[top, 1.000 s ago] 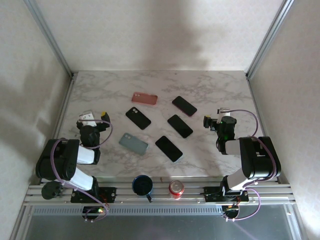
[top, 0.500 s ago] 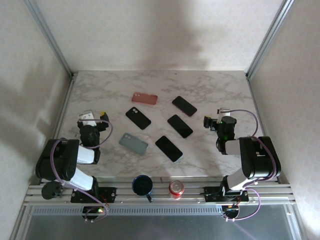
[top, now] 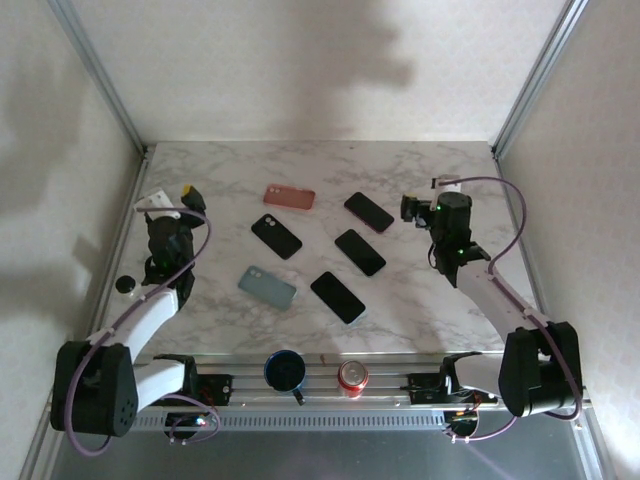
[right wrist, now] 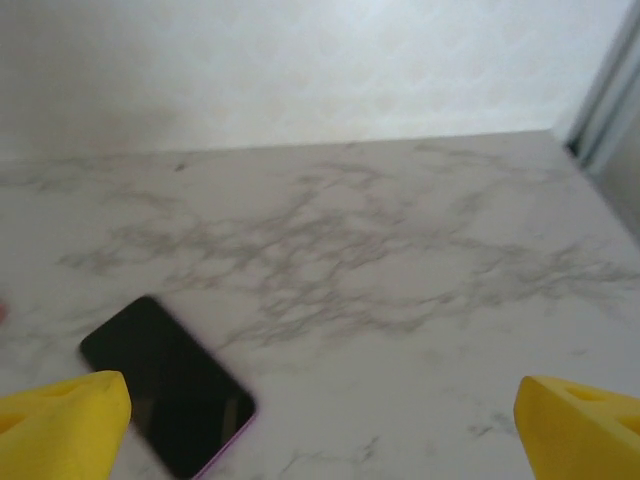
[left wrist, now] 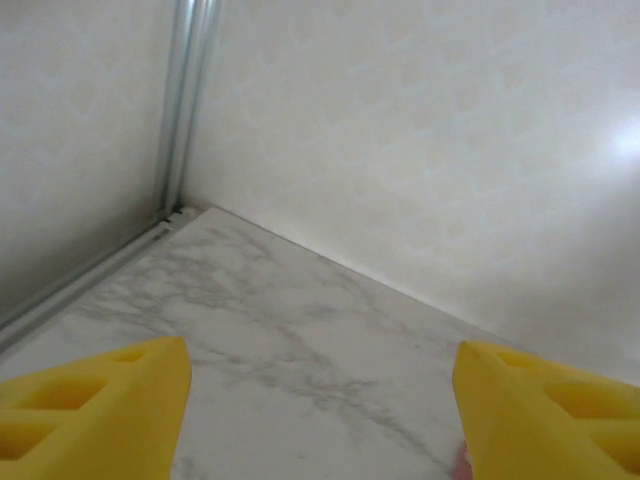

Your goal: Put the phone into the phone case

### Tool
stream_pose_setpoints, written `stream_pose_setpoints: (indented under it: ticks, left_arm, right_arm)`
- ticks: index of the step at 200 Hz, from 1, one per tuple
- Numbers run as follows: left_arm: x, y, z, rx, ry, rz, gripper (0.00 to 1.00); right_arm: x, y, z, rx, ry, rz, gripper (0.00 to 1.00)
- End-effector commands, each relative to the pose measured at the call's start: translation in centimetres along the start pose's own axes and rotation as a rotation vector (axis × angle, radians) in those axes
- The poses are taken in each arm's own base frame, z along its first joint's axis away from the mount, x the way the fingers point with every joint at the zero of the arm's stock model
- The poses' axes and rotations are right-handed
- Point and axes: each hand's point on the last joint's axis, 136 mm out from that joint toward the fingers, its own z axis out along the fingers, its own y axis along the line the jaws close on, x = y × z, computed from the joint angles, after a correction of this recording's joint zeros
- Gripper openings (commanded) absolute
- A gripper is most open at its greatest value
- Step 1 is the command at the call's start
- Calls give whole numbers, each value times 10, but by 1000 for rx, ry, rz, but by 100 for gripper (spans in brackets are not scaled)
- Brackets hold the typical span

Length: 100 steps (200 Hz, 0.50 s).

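Three dark phones lie screen up mid-table: one with a pink rim (top: 369, 211) (right wrist: 165, 395), one in the middle (top: 360, 252), one nearer the front (top: 338, 297). Three cases lie to their left: a salmon case (top: 289, 196), a black case (top: 276, 236) and a grey-green case (top: 267, 287). My left gripper (top: 172, 197) (left wrist: 320, 410) hovers open over bare marble at the left edge, left of the salmon case. My right gripper (top: 428, 195) (right wrist: 320, 430) hovers open right of the pink-rimmed phone, which lies by its left finger (right wrist: 62, 420). Neither holds anything.
A dark blue mug (top: 284, 370) and a red can (top: 352, 376) stand on the front rail between the arm bases. White walls and metal posts (left wrist: 185, 110) close the marble table (top: 420, 290) on three sides. Bare marble lies at the far side and right.
Both arms have unfolded from beside their bases and risen higher over the table. The left gripper moved mostly up, the right gripper toward the pink-rimmed phone.
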Motion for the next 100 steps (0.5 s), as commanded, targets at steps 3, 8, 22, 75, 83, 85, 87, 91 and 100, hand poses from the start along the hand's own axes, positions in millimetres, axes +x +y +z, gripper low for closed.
stream_pose_setpoints:
  ticks: [3, 8, 22, 75, 83, 85, 87, 91, 100]
  left_arm:
    - [32, -8, -7, 16, 202, -85, 70]
    - [35, -11, -8, 24, 223, -98, 70]
    - [42, -16, -13, 43, 279, -129, 70]
    - [50, -42, -25, 153, 351, -201, 70]
    - [51, -44, -26, 161, 350, -204, 70]
    - [51, -44, -27, 162, 351, -205, 70]
    - [51, -44, -27, 163, 351, -206, 70]
    - [51, -45, -27, 166, 351, -207, 70]
    - [52, -46, -27, 173, 352, -210, 71]
  right_arm:
    - [60, 37, -5, -127, 261, -34, 99]
    - [64, 43, -5, -145, 281, -49, 99]
    - [75, 58, -1, -186, 348, -77, 99]
    - [106, 91, 21, -259, 519, -131, 99]
    - [111, 97, 25, -271, 548, -139, 99]
    - [112, 98, 26, -273, 554, -140, 99]
    - [113, 99, 27, -273, 560, -142, 99]
    - [115, 101, 28, -276, 569, -148, 99]
    - [120, 106, 32, -279, 590, -163, 99]
